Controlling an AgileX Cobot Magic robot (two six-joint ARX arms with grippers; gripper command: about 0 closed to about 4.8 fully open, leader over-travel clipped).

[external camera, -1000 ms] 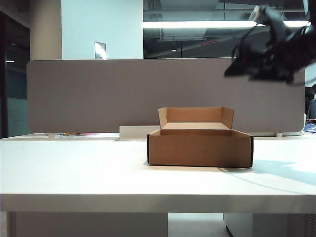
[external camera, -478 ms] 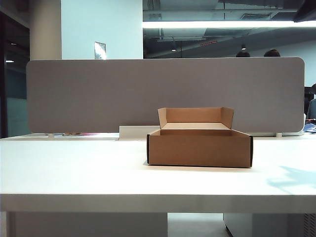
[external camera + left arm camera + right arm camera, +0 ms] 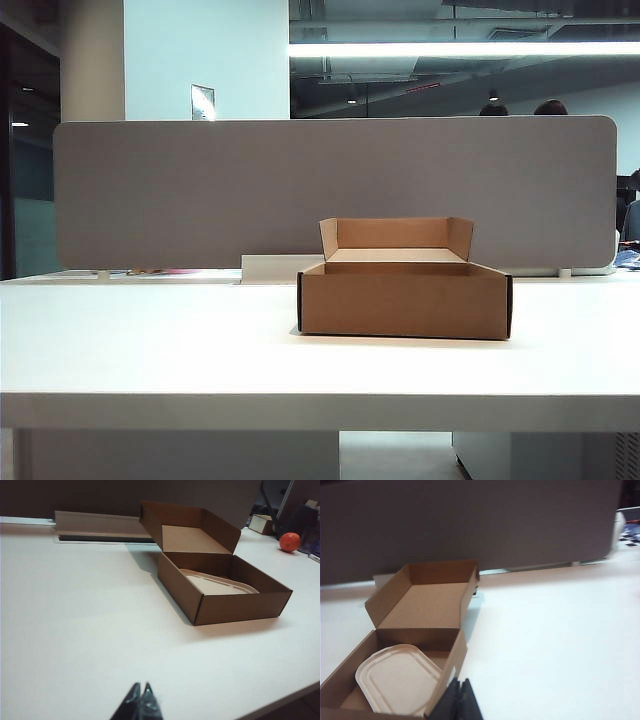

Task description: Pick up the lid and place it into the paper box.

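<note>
The lid was a flat, pale beige piece with rounded corners and a raised border that stepped down to a smooth middle. It lay inside the paper box, on the floor of it, and it seemed a little tilted or turned, with one corner close to the side wall. In the left wrist view only a part of the lid showed, because the near wall of the box covered the rest. The box was shallow, of brown cardboard, with its flap standing open at the back and folded tabs at the flap's sides. It stood on the white table, in front of the grey partition.

In the exterior view the lid was fully hidden behind the front wall of the box, and no arm or gripper was visible there.

The left gripper appeared only as dark fingertips at the edge of its own view, pressed together and holding nothing, above the bare table and well apart from the box. The right gripper was also closed and empty, its tips well away from the box and only overlapping its near corner in the right wrist view.

An orange round object lay far off on the table, too small to name.
</note>
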